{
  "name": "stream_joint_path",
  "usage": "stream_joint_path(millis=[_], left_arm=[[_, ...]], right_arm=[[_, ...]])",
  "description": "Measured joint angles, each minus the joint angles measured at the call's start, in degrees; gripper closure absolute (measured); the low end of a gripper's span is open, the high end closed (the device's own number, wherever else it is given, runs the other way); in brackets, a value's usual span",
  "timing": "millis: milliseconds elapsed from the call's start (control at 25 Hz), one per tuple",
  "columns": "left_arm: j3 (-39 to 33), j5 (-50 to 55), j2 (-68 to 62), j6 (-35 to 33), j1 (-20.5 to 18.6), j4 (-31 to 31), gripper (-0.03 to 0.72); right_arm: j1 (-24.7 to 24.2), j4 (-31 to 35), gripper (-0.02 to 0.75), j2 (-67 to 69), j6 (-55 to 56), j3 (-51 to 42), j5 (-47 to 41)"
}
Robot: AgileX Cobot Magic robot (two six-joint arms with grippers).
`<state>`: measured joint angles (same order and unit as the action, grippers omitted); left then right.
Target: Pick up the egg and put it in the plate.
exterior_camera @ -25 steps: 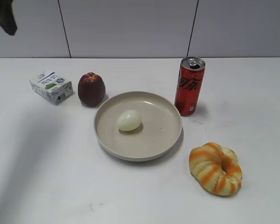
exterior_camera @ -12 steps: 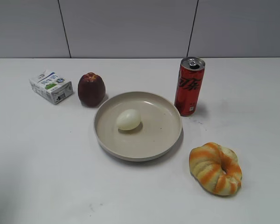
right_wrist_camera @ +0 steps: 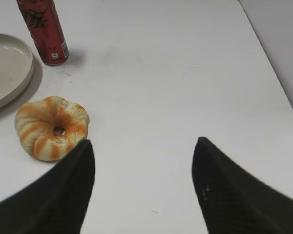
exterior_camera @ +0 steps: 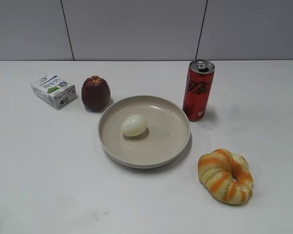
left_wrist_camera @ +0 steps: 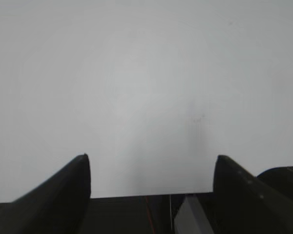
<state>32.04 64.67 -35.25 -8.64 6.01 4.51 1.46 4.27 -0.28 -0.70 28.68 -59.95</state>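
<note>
The pale egg (exterior_camera: 134, 125) lies inside the beige plate (exterior_camera: 176, 144), left of its centre, in the exterior view. The plate's rim also shows at the left edge of the right wrist view (right_wrist_camera: 19, 78). No gripper shows in the exterior view. My left gripper (left_wrist_camera: 151, 158) is open and empty over bare white table. My right gripper (right_wrist_camera: 142, 142) is open and empty over bare table, to the right of the bread.
A red soda can (exterior_camera: 198, 90) stands right behind the plate. A dark red fruit (exterior_camera: 95, 93) and a small carton (exterior_camera: 53, 90) sit at back left. An orange-striped ring bread (exterior_camera: 225, 176) lies front right. The table's right edge (right_wrist_camera: 276, 78) shows in the right wrist view.
A dark arm part at the top left corner of the exterior view a second ago has left the picture. The egg and plate have not moved.
</note>
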Motion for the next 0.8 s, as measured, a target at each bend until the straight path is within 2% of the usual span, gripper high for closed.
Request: stream_joint_path(millis=[400,800], left_arm=[[-3.0,-5.0,23.6,1.3,0.0,0.2,0.111],[-3.0,-5.1,34.3,1.4,0.0,0.2,0.111]], right_arm=[[0.0,0.0,0.259,0.0,0.0,0.0,0.0],[0.0,0.0,0.259,0.0,0.0,0.0,0.0]])
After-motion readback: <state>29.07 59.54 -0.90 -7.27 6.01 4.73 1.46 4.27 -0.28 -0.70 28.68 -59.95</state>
